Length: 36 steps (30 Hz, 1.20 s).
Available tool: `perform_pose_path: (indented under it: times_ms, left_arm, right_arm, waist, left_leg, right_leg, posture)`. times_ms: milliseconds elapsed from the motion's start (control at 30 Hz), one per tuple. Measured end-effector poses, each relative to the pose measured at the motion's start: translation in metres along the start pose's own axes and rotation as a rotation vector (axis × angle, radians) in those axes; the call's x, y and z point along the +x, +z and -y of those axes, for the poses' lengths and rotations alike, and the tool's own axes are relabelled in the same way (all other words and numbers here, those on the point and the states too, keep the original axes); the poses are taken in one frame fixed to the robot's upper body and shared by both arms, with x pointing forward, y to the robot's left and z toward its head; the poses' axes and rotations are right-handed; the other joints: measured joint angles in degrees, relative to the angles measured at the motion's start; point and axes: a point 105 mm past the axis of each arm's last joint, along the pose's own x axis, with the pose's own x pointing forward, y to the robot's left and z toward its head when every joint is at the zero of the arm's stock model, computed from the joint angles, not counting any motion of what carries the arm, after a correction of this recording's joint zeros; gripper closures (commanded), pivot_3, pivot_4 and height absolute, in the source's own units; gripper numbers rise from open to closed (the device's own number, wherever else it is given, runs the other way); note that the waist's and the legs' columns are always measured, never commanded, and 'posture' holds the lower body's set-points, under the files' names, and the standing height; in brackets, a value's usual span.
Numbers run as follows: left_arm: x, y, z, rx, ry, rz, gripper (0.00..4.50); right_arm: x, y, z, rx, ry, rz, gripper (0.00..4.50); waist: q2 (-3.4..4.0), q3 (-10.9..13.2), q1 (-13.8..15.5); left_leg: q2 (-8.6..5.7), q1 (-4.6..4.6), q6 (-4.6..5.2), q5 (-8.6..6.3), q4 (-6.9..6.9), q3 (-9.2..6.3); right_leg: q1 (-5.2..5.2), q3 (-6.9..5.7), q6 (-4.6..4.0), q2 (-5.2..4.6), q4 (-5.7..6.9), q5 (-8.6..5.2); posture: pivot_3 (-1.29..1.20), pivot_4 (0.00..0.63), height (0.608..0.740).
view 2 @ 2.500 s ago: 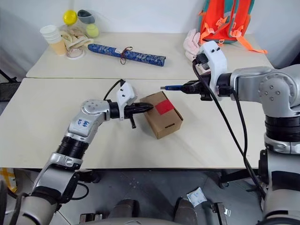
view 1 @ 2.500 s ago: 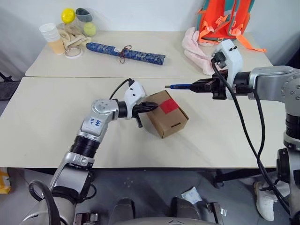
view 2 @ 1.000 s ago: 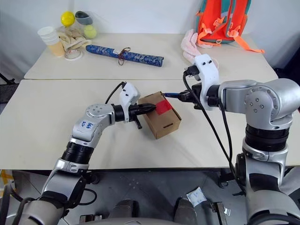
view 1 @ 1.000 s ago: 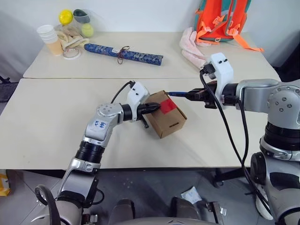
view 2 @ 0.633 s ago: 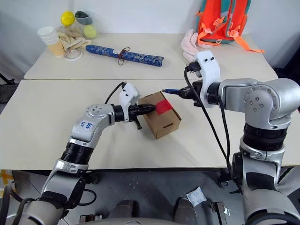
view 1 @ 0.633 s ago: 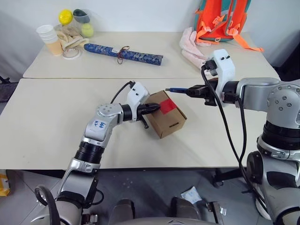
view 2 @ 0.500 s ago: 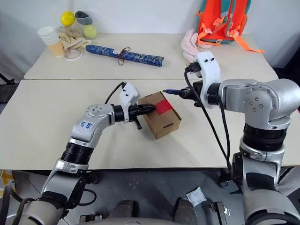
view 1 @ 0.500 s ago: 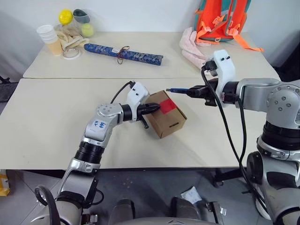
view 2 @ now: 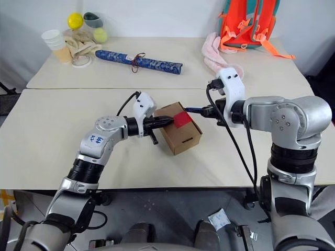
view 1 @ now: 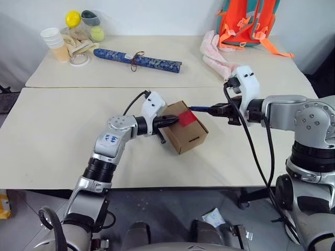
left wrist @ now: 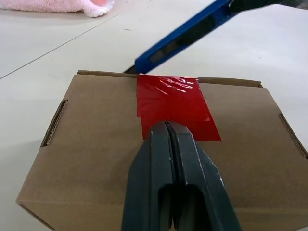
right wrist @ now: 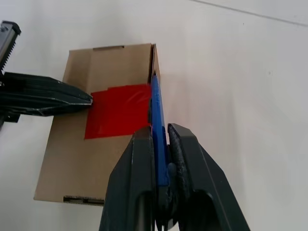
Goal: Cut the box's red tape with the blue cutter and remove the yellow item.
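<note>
The brown box (view 1: 184, 133) lies on the near table, with the red tape (view 1: 188, 118) across its lid. My left gripper (view 1: 176, 120) is shut, and its tips press on the lid at the near edge of the tape (left wrist: 174, 103). My right gripper (view 1: 218, 110) is shut on the blue cutter (view 1: 201, 109). The cutter (right wrist: 156, 103) points at the box, and its tip meets the lid's far edge where the tape (right wrist: 115, 110) wraps over. The yellow item is in view.
On the far table lie a long patterned blue roll (view 1: 139, 57), paper cups (view 1: 54, 41), a small yellow ball (view 1: 73, 18), a pink cloth (view 1: 216, 54) and an orange backpack (view 1: 246, 22). A seam separates the two tables behind the box.
My right gripper has dipped a little with the cutter, bringing its tip from just above the box down to the lid's taped edge. The left gripper and the box have stayed put.
</note>
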Motion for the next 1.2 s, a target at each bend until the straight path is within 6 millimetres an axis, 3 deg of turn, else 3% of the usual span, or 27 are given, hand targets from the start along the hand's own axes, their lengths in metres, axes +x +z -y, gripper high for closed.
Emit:
perform_pose_path:
  times_ms: [333, 600, 767, 1100, 1200]
  left_arm:
    - [-0.001, 0.0, 0.0, 0.0, 0.001, -0.003, 4.5]
    - [-0.001, -0.001, 0.0, 0.0, 0.001, -0.003, 4.5]
    - [-0.001, -0.001, 0.0, 0.001, 0.001, -0.004, 4.5]
    - [-0.003, -0.001, 0.001, 0.004, 0.004, -0.007, 4.5]
    - [-0.004, -0.002, 0.0, 0.005, 0.007, -0.009, 4.5]
  right_arm:
    - [-0.006, 0.017, -0.001, -0.028, -0.022, 0.046, 4.36]
    - [-0.006, 0.016, -0.003, -0.037, -0.013, 0.052, 4.36]
    - [-0.001, 0.002, -0.004, -0.017, 0.003, 0.016, 4.36]
    - [-0.001, 0.002, -0.003, -0.019, -0.002, 0.018, 4.36]
    - [-0.002, 0.01, -0.002, -0.024, -0.009, 0.038, 4.36]
  waist:
    - [0.0, 0.0, -0.09]
    - [0.0, 0.0, -0.12]
    - [0.0, -0.01, -0.13]
    - [0.01, -0.01, -0.3]
    - [0.01, -0.01, -0.54]
  left_leg:
    - [0.0, 0.01, 0.0, 0.0, -0.02, 0.0]
    - [0.0, 0.02, 0.0, 0.0, -0.02, 0.0]
    - [0.0, 0.02, 0.0, 0.0, -0.02, 0.0]
    - [0.0, 0.03, 0.0, 0.0, -0.03, 0.0]
    - [0.0, 0.03, 0.0, 0.0, -0.04, 0.0]
  right_leg:
    - [0.0, 0.0, 0.0, 0.0, 0.0, 0.0]
    - [0.0, 0.0, 0.0, 0.0, 0.01, 0.0]
    - [0.02, 0.0, 0.0, 0.0, 0.0, 0.0]
    - [0.02, 0.0, 0.0, 0.0, 0.01, 0.0]
    - [0.02, 0.0, 0.0, 0.0, 0.0, 0.0]
  posture:
    - [0.0, 0.15, 0.74]
    - [0.0, 0.15, 0.74]
    - [0.0, 0.15, 0.74]
    - [0.0, 0.15, 0.74]
    - [0.0, 0.15, 0.74]
